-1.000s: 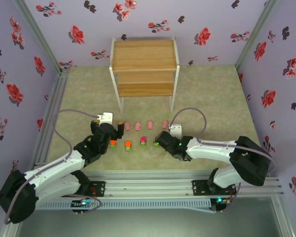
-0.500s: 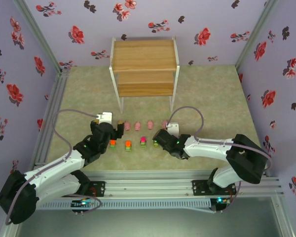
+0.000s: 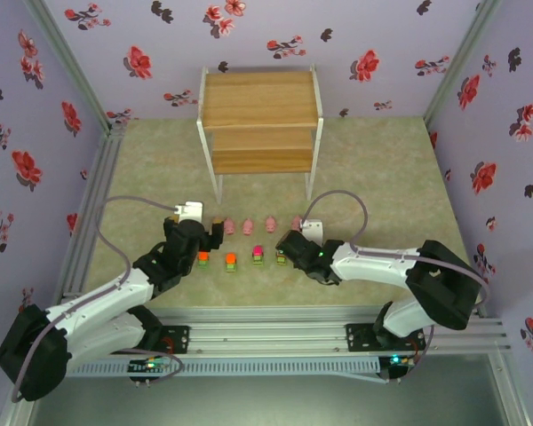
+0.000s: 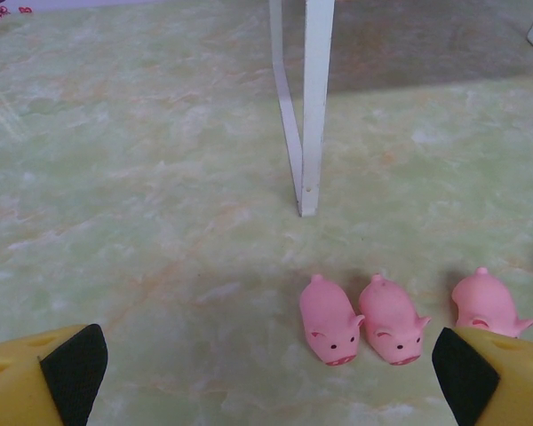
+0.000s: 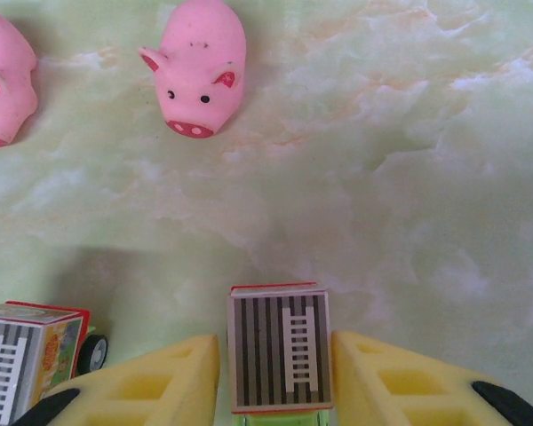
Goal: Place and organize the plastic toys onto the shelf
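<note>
My right gripper (image 5: 280,395) has just narrowed and is now nearly shut near the grey-topped toy truck (image 5: 280,342), which is not in its grip; left gripper (image 4: 268,383) gapes wide, empty.

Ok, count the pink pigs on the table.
4, in a row before the shelf: left pig, second pig, third pig, right pig. The left fingers may hide another.

No legible text, brand or number; white ladder sign atop the grey-striped toy (image 5: 280,348)
</note>
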Available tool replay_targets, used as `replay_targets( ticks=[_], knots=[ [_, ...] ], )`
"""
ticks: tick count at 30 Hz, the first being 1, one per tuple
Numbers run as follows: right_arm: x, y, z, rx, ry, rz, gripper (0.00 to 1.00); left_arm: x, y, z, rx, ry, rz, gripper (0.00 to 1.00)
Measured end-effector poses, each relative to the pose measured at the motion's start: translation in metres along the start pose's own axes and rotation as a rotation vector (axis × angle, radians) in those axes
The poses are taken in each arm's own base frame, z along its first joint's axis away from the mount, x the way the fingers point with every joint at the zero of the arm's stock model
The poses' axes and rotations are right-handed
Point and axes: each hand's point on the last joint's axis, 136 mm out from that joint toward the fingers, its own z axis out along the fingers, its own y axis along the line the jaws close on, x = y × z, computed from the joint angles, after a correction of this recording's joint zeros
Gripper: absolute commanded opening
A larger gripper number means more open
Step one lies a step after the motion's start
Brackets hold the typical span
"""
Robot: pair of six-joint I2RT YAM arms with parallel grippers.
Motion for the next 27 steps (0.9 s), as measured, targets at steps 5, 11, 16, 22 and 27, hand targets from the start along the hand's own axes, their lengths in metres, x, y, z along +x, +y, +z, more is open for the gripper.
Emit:
replay_targets(
  ticks=[5,11,16,22,27],
  knots=[
    [0.0007,0.0023,0.001,-0.01,0.004,0.003,0.13,0.0002,-0.0005,0.0003,0.004,0.003,-0.001,0.99],
    [0.0021,0.0038,0.0024,-0.015,0.01,0.002,0.12,-0.0026,-0.0015,0.0008,0.008,0.002,-0.004,0.99],
    [0.0041,0.0025,0.0035,-0.011,0.015,0.0,0.09,-0.0016,-0.0021,0.0014,0.01,0.007,-0.003,0.99],
    [0.0044,0.0026,0.0036,-0.012,0.017,0.0,0.09,-0.0018,-0.002,0.0015,0.01,0.007,-0.003,0.99],
    [0.0044,0.0026,0.0036,-0.012,0.017,0.0,0.08,-0.0021,-0.0012,0.0018,0.008,0.007,-0.005,0.99]
  ],
)
